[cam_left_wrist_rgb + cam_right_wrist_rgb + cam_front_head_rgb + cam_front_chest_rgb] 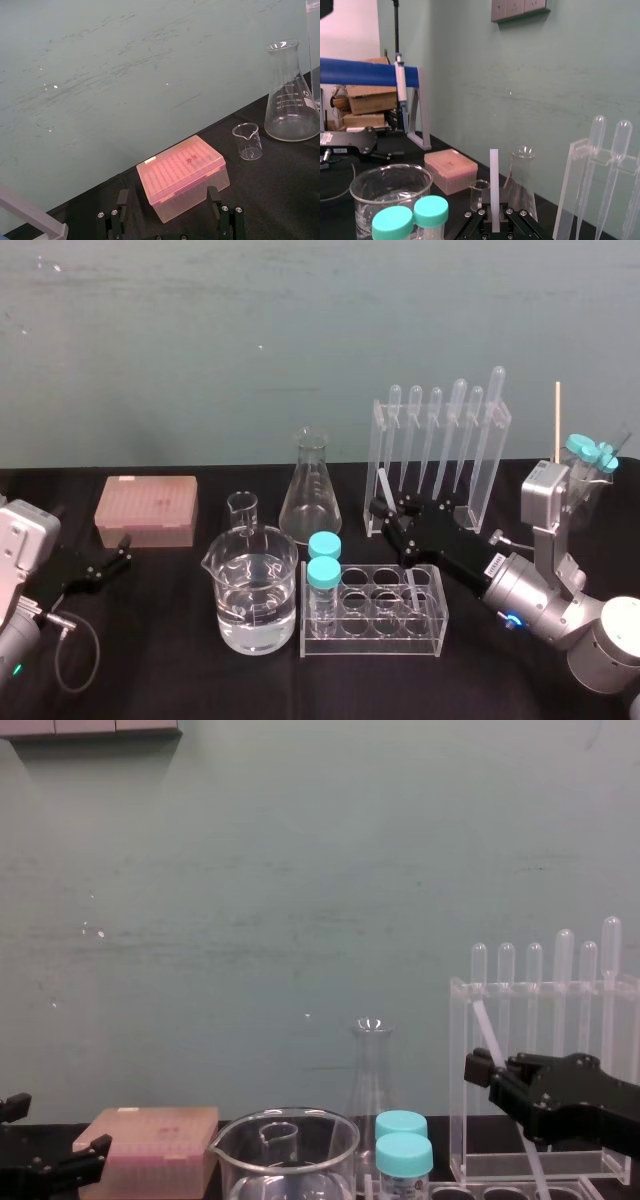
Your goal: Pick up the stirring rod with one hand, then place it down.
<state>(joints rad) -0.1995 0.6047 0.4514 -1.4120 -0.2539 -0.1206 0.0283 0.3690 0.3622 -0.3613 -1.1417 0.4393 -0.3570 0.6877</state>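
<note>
The stirring rod [382, 488] is a thin whitish stick held off the table at a tilt, just in front of the tall clear pipette rack [440, 455]. My right gripper [383, 512] is shut on it, reaching in from the right. In the chest view the rod [479, 1020] slants down past the black fingers [520, 1092]. In the right wrist view the rod [494, 185] stands straight up between the jaws of the gripper [493, 216]. My left gripper [118, 552] rests open at the left edge, facing the pink box; its fingers [114, 220] stand wide apart.
A water-filled beaker [255, 590], a small beaker [242, 510] and a conical flask [310, 490] stand mid-table. A low clear tube rack [400, 625] with two teal-capped vials [323, 575] sits below the right gripper. A pink tip box [147, 510] lies left.
</note>
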